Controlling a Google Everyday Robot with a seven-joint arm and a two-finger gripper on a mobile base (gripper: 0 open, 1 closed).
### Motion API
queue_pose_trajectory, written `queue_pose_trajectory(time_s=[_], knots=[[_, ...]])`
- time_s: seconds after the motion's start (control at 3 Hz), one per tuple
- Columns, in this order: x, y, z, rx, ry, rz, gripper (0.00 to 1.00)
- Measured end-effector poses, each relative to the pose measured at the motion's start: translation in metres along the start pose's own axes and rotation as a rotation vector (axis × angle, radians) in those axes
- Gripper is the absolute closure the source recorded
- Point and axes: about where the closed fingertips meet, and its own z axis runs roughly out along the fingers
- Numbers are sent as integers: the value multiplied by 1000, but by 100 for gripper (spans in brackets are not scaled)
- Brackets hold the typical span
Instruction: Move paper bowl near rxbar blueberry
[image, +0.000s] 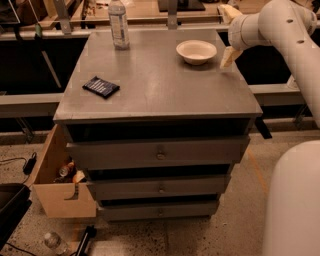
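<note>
The bowl (196, 51) is seen upright on the grey cabinet top (165, 95), toward the far right corner, with its opening facing up. The bar (101, 87) is found lying flat near the left edge of the same top, well apart from the bowl and closer to the front. A clear bottle (118, 24) is stood upright at the far left, beyond the bar. The gripper (227, 56) is held just beside the bowl, on its right, over the right edge of the top; no contact with the bowl can be made out, and nothing is seen to be held. The gripper is open. The white arm (280, 27) is seen reaching in from the upper right. Three drawers (160, 152) are set below the top, each pulled out slightly. An open cardboard box (57, 195) is placed on the floor at the cabinet's left side, with small items inside it. A second bottle (52, 242) is seen lying on the speckled floor near the lower left corner.
</note>
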Motion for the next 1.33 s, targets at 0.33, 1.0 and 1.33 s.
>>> queue_pose_trajectory(time_s=[0.33,1.0,1.33], knots=[[-8,-5,14,43,-47,23,0],[-29,8,49,-1,-121,58,18],[-32,27,60,-76,-124,83,41]])
